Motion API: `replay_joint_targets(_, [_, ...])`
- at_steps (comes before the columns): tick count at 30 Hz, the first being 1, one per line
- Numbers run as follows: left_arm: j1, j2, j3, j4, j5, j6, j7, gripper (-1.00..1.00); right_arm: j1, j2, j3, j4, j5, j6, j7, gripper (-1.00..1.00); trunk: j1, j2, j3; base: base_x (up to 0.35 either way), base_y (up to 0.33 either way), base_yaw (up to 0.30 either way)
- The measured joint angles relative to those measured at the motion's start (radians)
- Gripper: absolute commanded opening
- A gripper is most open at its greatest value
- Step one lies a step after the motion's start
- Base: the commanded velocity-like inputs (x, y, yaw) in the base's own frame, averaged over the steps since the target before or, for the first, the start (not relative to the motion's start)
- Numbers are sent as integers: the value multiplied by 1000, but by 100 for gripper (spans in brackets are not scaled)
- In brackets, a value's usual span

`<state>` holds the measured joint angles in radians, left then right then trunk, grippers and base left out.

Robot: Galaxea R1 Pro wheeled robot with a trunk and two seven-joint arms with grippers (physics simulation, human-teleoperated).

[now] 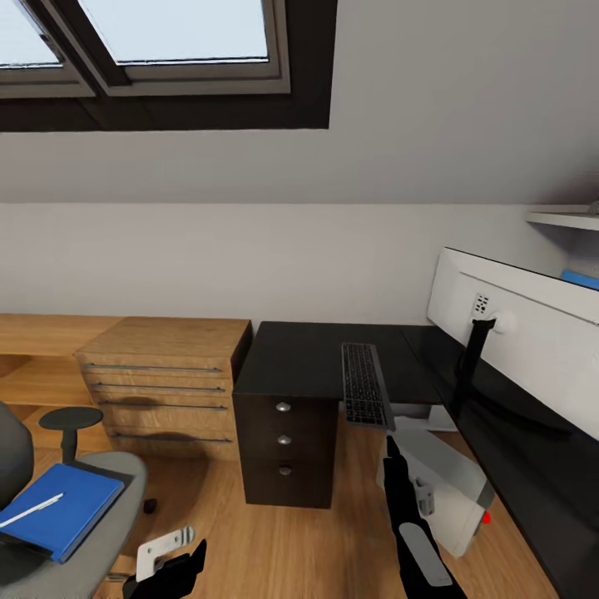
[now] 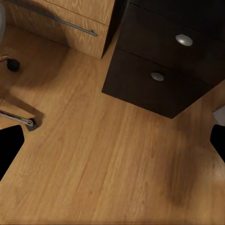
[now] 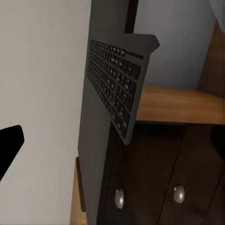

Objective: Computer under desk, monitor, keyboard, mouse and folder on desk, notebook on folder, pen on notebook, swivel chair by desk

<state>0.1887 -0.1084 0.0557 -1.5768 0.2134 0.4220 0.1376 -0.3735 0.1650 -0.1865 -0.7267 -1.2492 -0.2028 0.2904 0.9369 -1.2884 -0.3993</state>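
My right end effector (image 1: 391, 445) hovers just below the front edge of the desk (image 1: 308, 358), near the keyboard (image 1: 364, 384), which lies on the desk with its near end overhanging that edge. The fingers are spread apart and grip nothing. My left end effector (image 1: 193, 556) hangs low over the wood floor (image 2: 103, 164) in front of the desk's drawer block (image 1: 284, 453), its fingers wide apart and empty. The monitor (image 1: 532, 333) stands on the desk, white back toward me. The computer (image 1: 441, 487) sits on the floor beside the desk. Well apart from the desk, the swivel chair (image 1: 108, 499) carries the folder (image 1: 62, 507), with the pen (image 1: 32, 509) lying on the folder.
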Motion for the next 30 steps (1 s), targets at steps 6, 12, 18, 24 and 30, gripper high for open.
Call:
replay_joint_targets(6, [0,0,3,2,-1,0,3,100,0,-1,3,140,126,-8,6,100,0,0,0,-7,-5,0])
replay_joint_targets(12, [0,-1,4,7,-3,0,6,100,0,-1,1,256,469,-127,6,100,-23,42,19,0,0,0])
replay_joint_targets(18, [0,-3,0,75,-4,1,7,100,0,-20,1,480,682,-337,0,100,-46,84,37,0,0,0])
replay_joint_targets(24, [0,1,0,210,-5,-3,5,100,0,-43,8,583,722,-393,-2,100,-69,126,56,0,0,0])
replay_joint_targets(30, [-1,39,0,465,-6,-122,6,100,0,-52,7,646,803,-426,-6,100,-92,168,75,0,0,0])
